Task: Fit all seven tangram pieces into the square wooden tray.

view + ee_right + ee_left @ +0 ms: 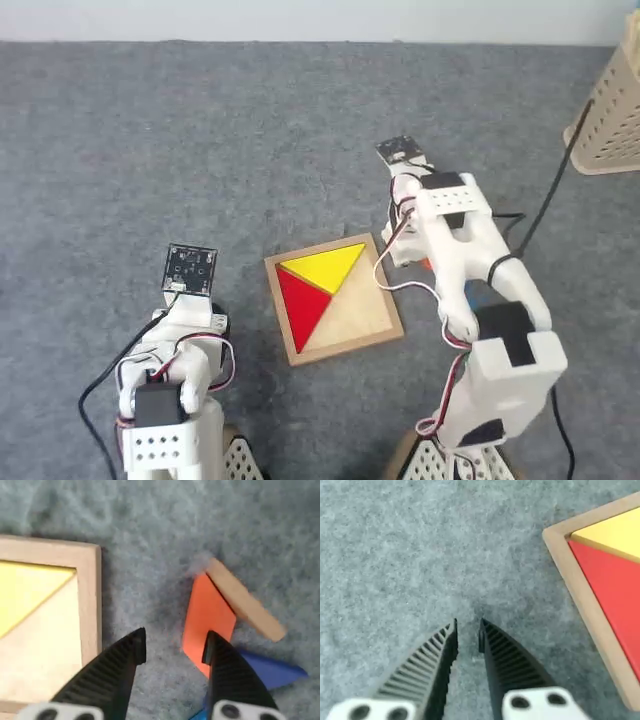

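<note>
- The square wooden tray (362, 312) lies on the grey bench (200, 140) between the arms, turned slightly askew.
- Yellow triangle (325, 268): long side along the far rim, apex pointing to the tray's middle.
- Red triangle (303, 305): long side along the left arm's rim, apex also inward.
- Orange piece (207, 615): outside the tray, long axis roughly parallel to the nearest rim, touching a pale wooden piece (245, 605) whose shape is hard to make out.
- Blue piece (272, 672): partly hidden behind a finger.
- Right end effector (175, 637): fingers apart, empty, between rim and orange piece.
- Left end effector (468, 630): fingers slightly apart, holding nothing, beside the tray.
</note>
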